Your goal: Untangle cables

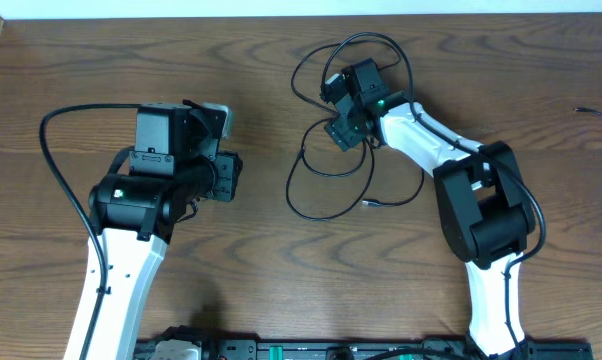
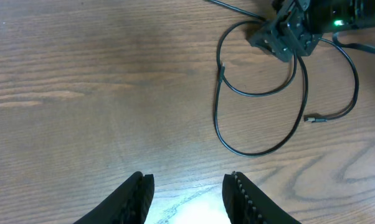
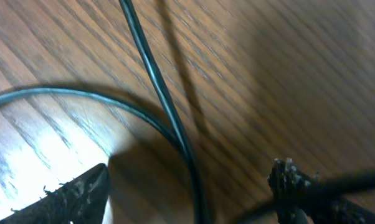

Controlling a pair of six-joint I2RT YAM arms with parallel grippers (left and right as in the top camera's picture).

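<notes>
Here, a brown wooden surface [image 1: 231, 60] is seen from above, with two black-and-white robot arms reaching in from the bottom edge. The thin black cables [image 2: 256, 154] lie on the surface right of centre, in loose, overlapping loops. One loop curls towards the far edge. A larger one sags towards the near edge, and a separate strand to its right ends in a small plug [image 2: 312, 118] that rests on the wood.

The right arm [image 1: 491, 200] stretches diagonally up and to the left, so the right pincer [image 1: 343, 130] sits directly over the middle of the loops, where the strands cross. In the right wrist view the pincer is low over the wood and released, with its two fingers [image 3: 81, 193] set wide apart. One strand runs down between them and another curves in from the left to meet it. Neither strand is pinched. A dark strand shows beside the right-hand finger, but it is too blurred to tell whether they touch.

The left arm [image 1: 121, 270] is on the left side, well apart from the cables. The left pincer [image 2: 189, 186] is released and partly spread, with only bare wood between its fingers. It faces the loops across an open stretch of surface.
</notes>
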